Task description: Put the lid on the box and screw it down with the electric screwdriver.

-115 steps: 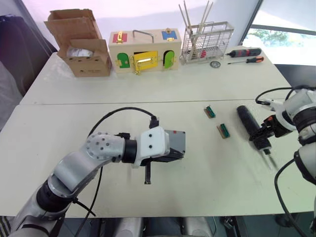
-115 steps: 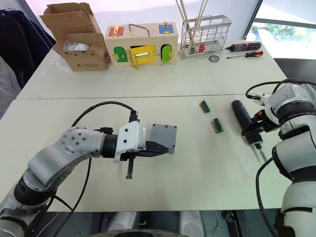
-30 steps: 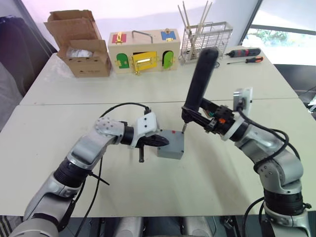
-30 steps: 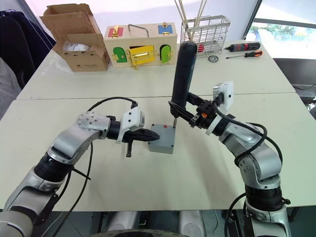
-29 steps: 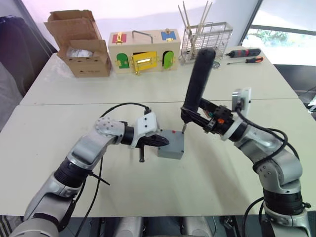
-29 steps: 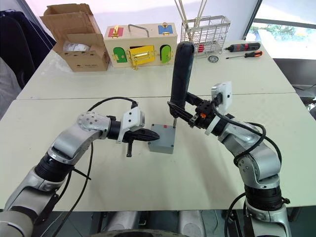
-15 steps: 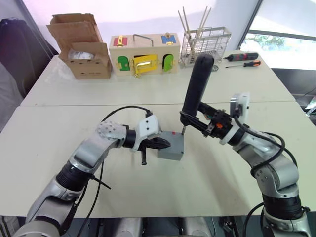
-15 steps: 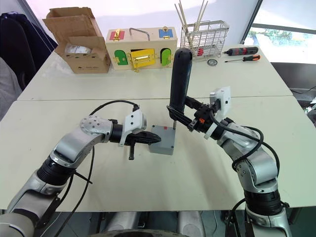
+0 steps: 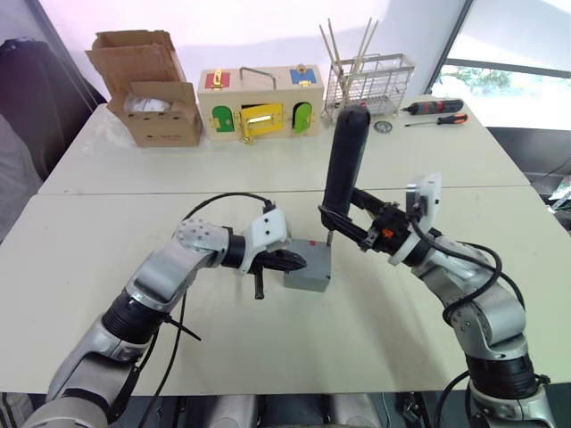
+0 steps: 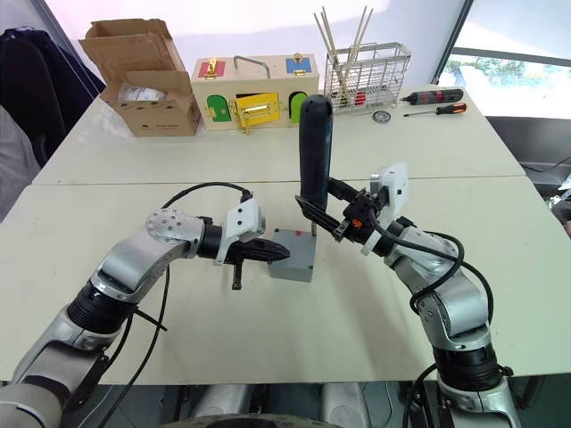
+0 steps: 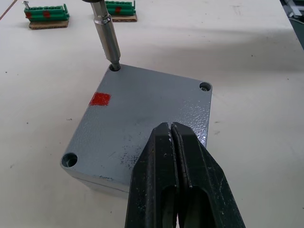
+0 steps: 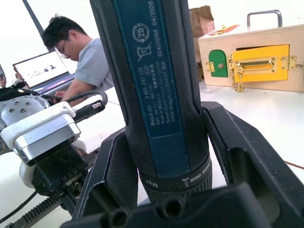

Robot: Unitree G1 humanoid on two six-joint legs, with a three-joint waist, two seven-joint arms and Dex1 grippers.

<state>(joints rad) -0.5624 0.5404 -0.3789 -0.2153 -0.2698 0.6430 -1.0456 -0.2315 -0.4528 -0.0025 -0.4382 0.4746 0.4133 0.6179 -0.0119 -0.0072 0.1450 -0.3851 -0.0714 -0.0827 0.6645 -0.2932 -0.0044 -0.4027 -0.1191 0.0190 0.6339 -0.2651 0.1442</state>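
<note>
My left gripper (image 11: 172, 137) has its two black fingers pressed together, tips resting on the near edge of the lid (image 11: 142, 114), which already sits on the box (image 9: 310, 270) near the middle of the front table (image 9: 80, 259). The lid is a flat grey speckled square with a small red mark near one corner and a screw hole in each of the corners I can see. In my left wrist view one hole holds a screw head, another is open, and the metal bit of the electric screwdriver (image 9: 343, 169) sits in a third, beside the red mark. The screwdriver is a thick black cylinder standing nearly upright, long axis vertical with a slight lean, bit pointing down into the lid's far corner. My right gripper (image 10: 332, 218) is clamped around its lower body, one finger on each side. My right wrist view shows the printed label on the barrel and a person at a laptop behind, while the left wrist view shows two green strips (image 11: 46, 11) on the table beyond the box.
</note>
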